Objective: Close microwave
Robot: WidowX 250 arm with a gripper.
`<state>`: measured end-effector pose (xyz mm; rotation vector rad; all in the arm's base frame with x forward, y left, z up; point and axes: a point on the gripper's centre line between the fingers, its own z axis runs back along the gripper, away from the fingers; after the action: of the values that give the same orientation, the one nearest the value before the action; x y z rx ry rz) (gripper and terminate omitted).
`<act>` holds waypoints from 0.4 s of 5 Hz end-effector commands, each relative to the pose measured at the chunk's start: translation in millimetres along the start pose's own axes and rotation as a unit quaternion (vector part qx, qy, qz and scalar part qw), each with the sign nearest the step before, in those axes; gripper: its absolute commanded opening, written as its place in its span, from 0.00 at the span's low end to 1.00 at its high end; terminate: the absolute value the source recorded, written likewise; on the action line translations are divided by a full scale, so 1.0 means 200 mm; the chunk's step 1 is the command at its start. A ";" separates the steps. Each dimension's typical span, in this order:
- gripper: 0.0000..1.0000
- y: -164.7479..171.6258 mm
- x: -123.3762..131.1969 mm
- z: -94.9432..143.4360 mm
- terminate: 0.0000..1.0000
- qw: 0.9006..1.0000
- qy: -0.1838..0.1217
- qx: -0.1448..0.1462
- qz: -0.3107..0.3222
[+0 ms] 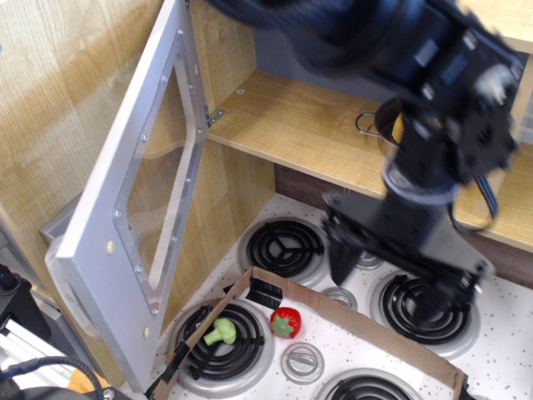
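Silver-grey microwave [137, 208] door swung open, left of jaws [387, 279]; jaws seemingly spread, empty.
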<state>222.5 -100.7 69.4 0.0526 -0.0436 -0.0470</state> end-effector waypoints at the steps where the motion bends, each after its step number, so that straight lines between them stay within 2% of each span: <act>1: 1.00 0.18 -0.01 0.32 0.00 0.998 0.021 0.030 -0.046; 2: 1.00 0.27 -0.06 0.40 0.00 0.996 0.040 0.044 -0.065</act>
<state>197.8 -46.1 141.6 0.1620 0.0910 -0.1874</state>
